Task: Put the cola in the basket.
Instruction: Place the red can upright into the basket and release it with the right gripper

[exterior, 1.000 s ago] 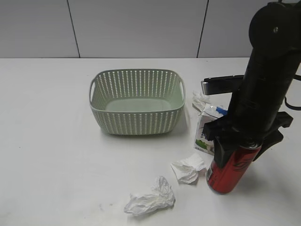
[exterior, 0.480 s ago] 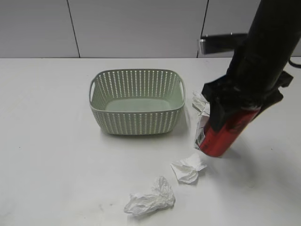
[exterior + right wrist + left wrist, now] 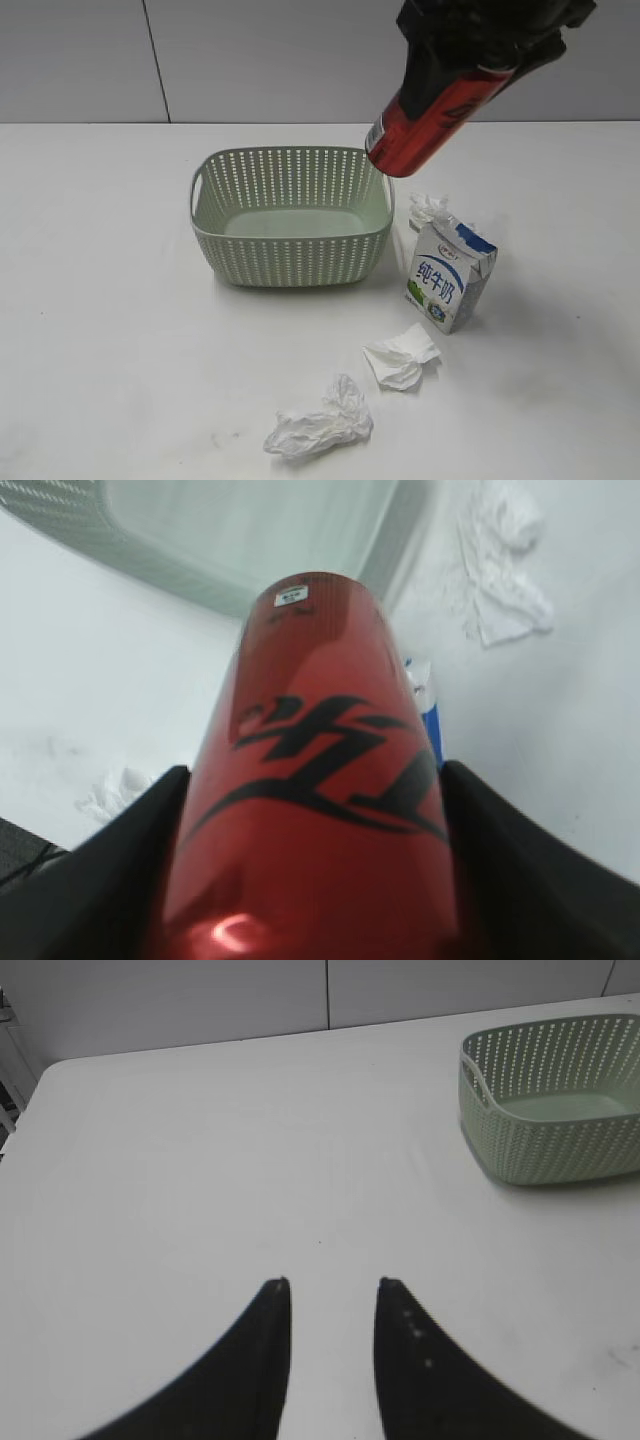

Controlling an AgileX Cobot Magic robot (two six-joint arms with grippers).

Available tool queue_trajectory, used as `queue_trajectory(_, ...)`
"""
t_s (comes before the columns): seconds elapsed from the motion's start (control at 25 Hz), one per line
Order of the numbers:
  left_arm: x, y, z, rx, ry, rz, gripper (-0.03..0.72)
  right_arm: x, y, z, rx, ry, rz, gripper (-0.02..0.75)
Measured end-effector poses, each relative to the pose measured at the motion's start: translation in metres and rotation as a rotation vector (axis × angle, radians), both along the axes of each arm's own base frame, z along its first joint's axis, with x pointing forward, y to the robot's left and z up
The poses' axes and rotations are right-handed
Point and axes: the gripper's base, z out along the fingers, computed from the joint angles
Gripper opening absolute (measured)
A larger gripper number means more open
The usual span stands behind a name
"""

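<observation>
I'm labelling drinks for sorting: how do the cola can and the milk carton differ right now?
The cola can is red, round and tilted in the air, gripped by the right hand; the milk carton is white and blue, boxy, standing upright on the table. Both are outside the basket.

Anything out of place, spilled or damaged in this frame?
Three crumpled tissues litter the table near the milk carton, whose top looks intact. No liquid is visible. The cola hangs tilted in the right gripper near the basket rim; that fits the carry.
</observation>
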Motion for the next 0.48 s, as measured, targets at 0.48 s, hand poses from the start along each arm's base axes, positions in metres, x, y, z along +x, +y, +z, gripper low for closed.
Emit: queue_trajectory(0.48,0.0,0.0,0.0,0.0,0.0,0.0,0.232,0.043,0.071,-0.065,-0.138,0.0,0.202,0.52)
